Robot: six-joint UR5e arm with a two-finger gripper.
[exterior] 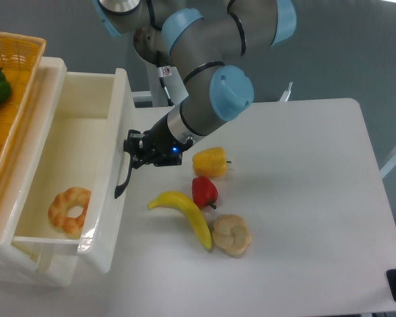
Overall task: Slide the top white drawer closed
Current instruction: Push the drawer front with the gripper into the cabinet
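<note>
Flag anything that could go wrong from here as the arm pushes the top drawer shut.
1. The gripper presses near the upper end of the black handle of the top white drawer, off-centre. The push might skew the drawer so it binds.
2. The donut lies loose inside and may slide as the drawer moves.
3. The contact looks slight, so the gripper could slip off the curved handle.
</note>
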